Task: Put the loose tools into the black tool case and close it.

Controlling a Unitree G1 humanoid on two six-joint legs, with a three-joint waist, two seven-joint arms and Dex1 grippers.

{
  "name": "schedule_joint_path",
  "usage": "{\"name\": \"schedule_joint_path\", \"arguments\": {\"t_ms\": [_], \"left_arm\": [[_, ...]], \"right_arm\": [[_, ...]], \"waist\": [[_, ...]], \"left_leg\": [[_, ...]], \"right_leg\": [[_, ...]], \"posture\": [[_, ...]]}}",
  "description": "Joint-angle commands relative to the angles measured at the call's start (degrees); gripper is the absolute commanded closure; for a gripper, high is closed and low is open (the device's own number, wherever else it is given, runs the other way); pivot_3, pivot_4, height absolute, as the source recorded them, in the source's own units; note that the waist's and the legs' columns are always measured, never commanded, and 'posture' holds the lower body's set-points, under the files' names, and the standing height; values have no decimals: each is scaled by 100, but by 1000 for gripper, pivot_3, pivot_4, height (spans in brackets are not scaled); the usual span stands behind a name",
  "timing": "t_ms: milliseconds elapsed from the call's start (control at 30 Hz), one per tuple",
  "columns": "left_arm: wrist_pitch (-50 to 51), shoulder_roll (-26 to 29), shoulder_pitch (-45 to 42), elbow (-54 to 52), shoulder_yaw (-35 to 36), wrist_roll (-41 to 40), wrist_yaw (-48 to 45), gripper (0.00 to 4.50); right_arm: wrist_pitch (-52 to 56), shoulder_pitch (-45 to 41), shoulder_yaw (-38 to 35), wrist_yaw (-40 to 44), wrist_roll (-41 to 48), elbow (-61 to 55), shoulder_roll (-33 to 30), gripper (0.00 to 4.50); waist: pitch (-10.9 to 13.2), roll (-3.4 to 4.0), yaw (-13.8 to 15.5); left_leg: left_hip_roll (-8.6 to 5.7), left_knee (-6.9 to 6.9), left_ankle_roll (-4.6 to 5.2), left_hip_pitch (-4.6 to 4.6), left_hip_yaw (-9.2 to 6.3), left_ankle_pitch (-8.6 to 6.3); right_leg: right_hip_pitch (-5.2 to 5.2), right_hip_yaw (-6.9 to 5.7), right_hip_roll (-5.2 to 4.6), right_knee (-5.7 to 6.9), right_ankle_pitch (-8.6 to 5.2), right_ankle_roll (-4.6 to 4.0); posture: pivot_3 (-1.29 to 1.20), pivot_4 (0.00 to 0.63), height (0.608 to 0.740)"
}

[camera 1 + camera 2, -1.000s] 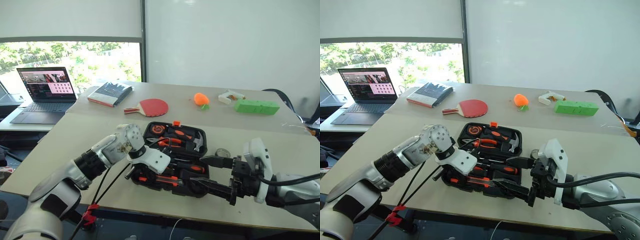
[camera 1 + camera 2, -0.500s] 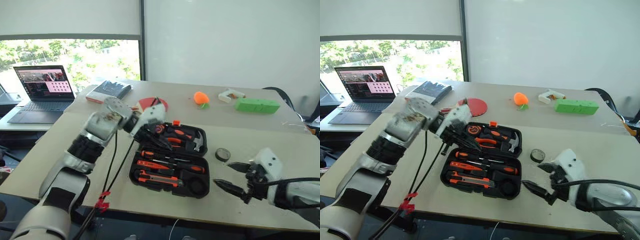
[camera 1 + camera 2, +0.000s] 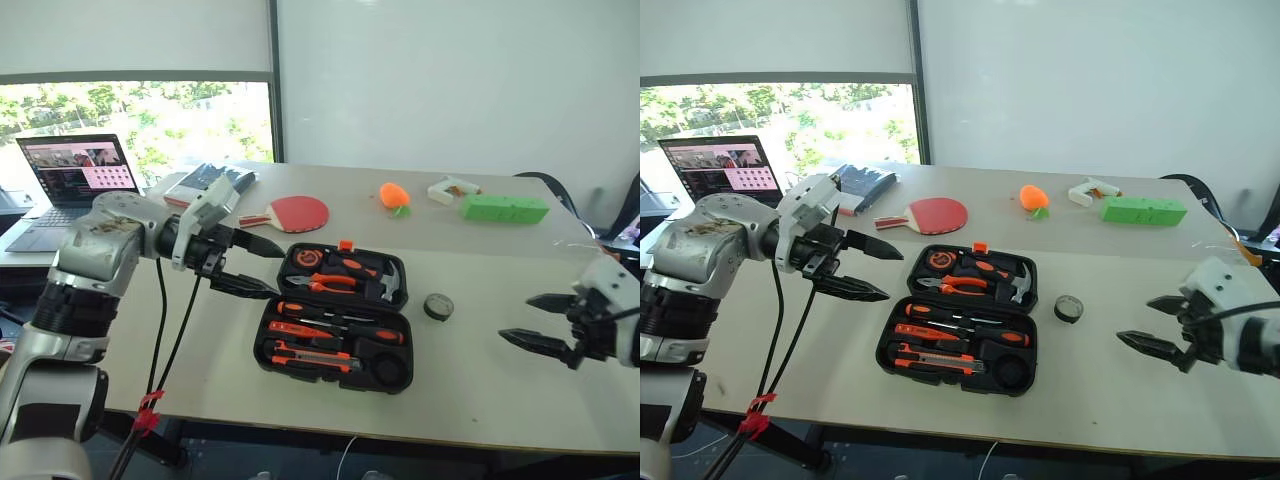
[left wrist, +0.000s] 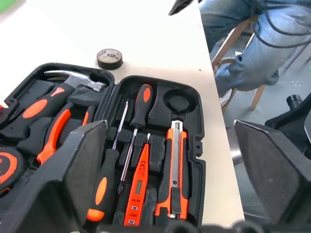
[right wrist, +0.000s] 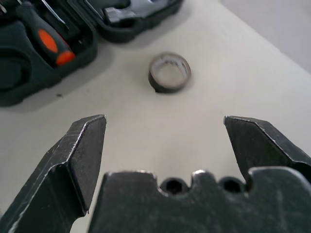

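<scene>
The black tool case [image 3: 409, 350] lies open on the table. In its near half rest two orange-and-black screwdrivers [image 4: 141, 104], a slim orange screwdriver [image 4: 137, 182] and the utility knife [image 4: 175, 170]. A round recess [image 4: 176, 102] in that half holds nothing. The black tape roll [image 3: 437, 306] sits on the table just right of the case. My left gripper [image 3: 275, 272] hovers open to the left of the case, pointing toward it. My right gripper [image 3: 515, 318] hangs open to the right of the roll, and between its fingers the right wrist view shows the tape roll [image 5: 169, 73].
The far half of the case holds a hammer [image 4: 73, 82] and pliers [image 4: 53, 136]. Behind it lie a red paddle [image 3: 300, 213], a book [image 3: 210, 183], an orange toy [image 3: 392, 194], a green block [image 3: 503, 209] and a laptop [image 3: 65, 175]. A seated person's legs [image 4: 252, 43] are beyond the table.
My left gripper has risen off the case's near half, drawn back to the left and opened. My right gripper has swung right, away from the case, still open.
</scene>
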Motion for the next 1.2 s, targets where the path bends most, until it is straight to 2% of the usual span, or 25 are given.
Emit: {"name": "schedule_joint_path", "arguments": {"t_ms": [33,133,200,233,267,433,467,633,767,900,933,1033,1200], "left_arm": [[120,33,56,-467,265,-175,266,20],[32,38,202,-738,361,-140,520,20],[30,30,236,-823,371,-139,624,20],[60,44,255,-883,374,-166,645,0],[70,64,273,-935,371,-178,658,0],[50,122,303,-1042,347,-175,734,0],[60,137,315,-1074,351,-182,747,0],[63,177,344,-1155,345,-199,773,0],[5,189,372,-1201,280,-192,714,0],[-121,211,474,-1304,136,-148,568,0],[-207,220,534,-1371,71,-124,489,0],[-342,185,582,-1418,-51,-89,402,0],[-433,147,481,-1346,-206,-38,325,0]], "right_arm": [[-232,-817,1102,443,-702,504,120,0],[-828,-1772,2217,624,-1684,1353,657,0],[-1008,-2219,2543,696,-2014,1872,957,0],[-1123,-2420,2674,717,-2168,2172,1128,504],[-1219,-2589,2794,739,-2305,2438,1270,579],[-1678,-3094,3038,916,-2712,3441,1724,2273],[-1714,-3148,3031,951,-2742,3536,1778,2730],[-1931,-3264,2904,1090,-2858,3714,1834,4402],[-1704,-3108,2563,1478,-2507,3057,1603,4402],[-1015,-2657,2031,2035,-1626,1455,1338,4402],[-698,-2437,1910,2129,-1270,702,1269,4402],[82,-1905,1842,2033,-652,-948,1209,4402],[366,-1408,2223,1528,-797,-1884,1276,4402]], "waist": [[2,1,15],[5,-1,41],[7,1,43],[10,2,53],[11,2,57],[15,5,53],[15,5,51],[15,5,34],[17,8,38],[24,20,49],[24,20,49],[24,20,45],[26,18,49]], "left_leg": [[0,-1,0,-1,2,0],[-2,-2,0,-10,10,-1],[-5,2,0,-17,15,0],[-6,1,0,-18,16,-1],[-7,0,0,-20,17,-1],[-7,0,0,-19,26,-1],[-7,-1,0,-19,28,0],[-6,0,-1,-12,27,0],[-6,-1,-1,-11,27,0],[-6,-3,-1,-15,15,0],[-5,-4,-1,-14,9,-1],[0,-6,-1,-10,-6,-2],[-5,5,-2,-9,-4,-1]], "right_leg": [[-2,0,0,0,-1,0],[-9,-10,1,0,-3,-1],[-16,-5,-3,0,-3,0],[-16,-4,-4,0,-3,1],[-17,-6,-4,-1,-3,1],[-16,-8,-6,0,-3,1],[-16,-8,-6,0,-3,1],[-12,-8,-4,5,-2,0],[-12,-8,-5,7,-2,0],[-14,-8,-5,6,-2,1],[-14,-8,-5,7,-2,0],[-11,-10,-2,9,-2,0],[-6,-10,-5,10,2,3]], "posture": [[0,150,736],[0,150,736],[0,150,736],[0,150,736],[0,150,736],[0,150,736],[0,150,736],[0,150,736],[0,150,736],[0,150,736],[0,150,736],[0,150,736],[0,150,736]]}}
